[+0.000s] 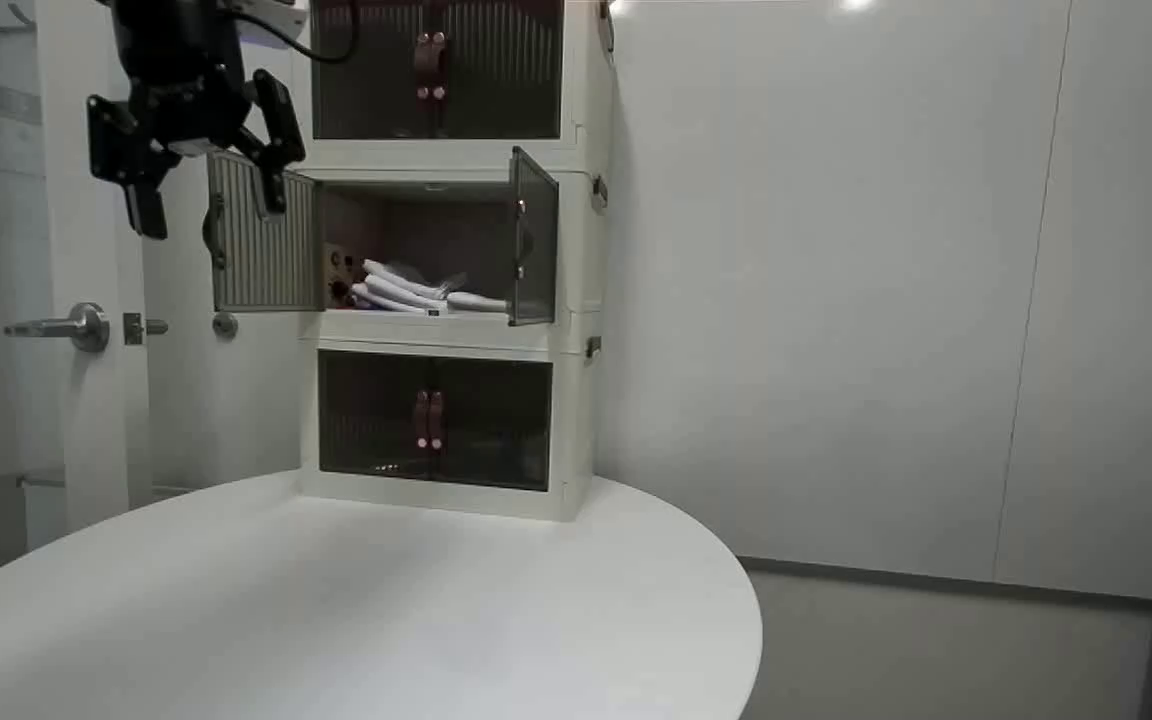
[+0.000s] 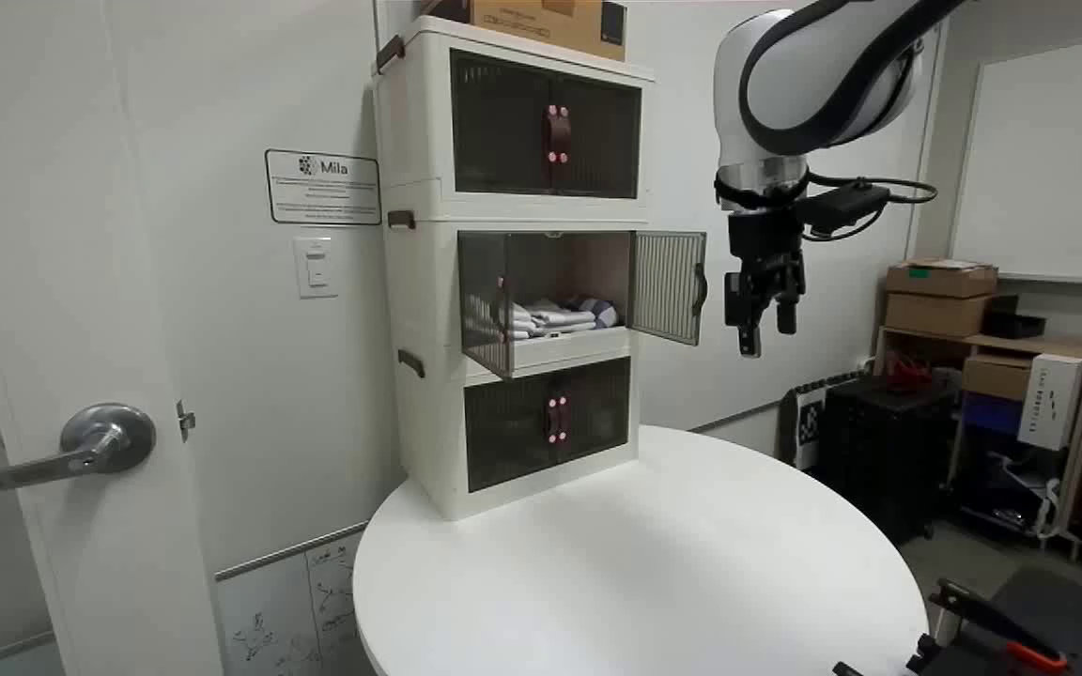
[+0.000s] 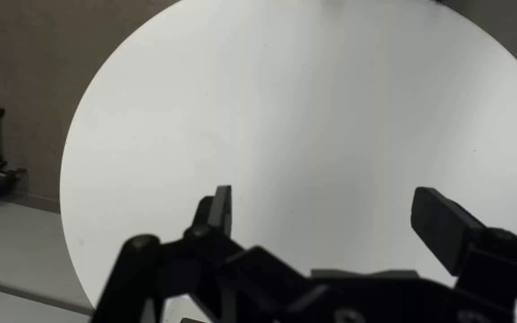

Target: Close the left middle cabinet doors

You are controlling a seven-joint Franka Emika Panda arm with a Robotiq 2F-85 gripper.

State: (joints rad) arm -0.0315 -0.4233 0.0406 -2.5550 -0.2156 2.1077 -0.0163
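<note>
The left middle cabinet door, a see-through leaf with a thin pale frame and dark handle, stands swung open in both exterior views (image 1: 271, 240) (image 2: 485, 305). The matching right leaf (image 1: 534, 240) also stands open and shows in an exterior view (image 2: 668, 286). The white three-tier cabinet (image 1: 576, 420) holds folded white cloths (image 1: 406, 290) in its middle tier. My gripper (image 1: 209, 215) is open and empty. It overlaps the left leaf in that picture, but in an exterior view (image 2: 768, 330) it hangs apart, right of the right leaf. In the wrist view its fingers (image 3: 321, 197) are wide apart above the table.
The cabinet stands at the back of a round white table (image 2: 644, 573). The top tier doors (image 2: 503, 122) and bottom tier doors (image 2: 513, 427) are shut. A cardboard box (image 2: 541, 17) sits on top. A white room door with a lever handle (image 1: 86, 328) is beside the cabinet.
</note>
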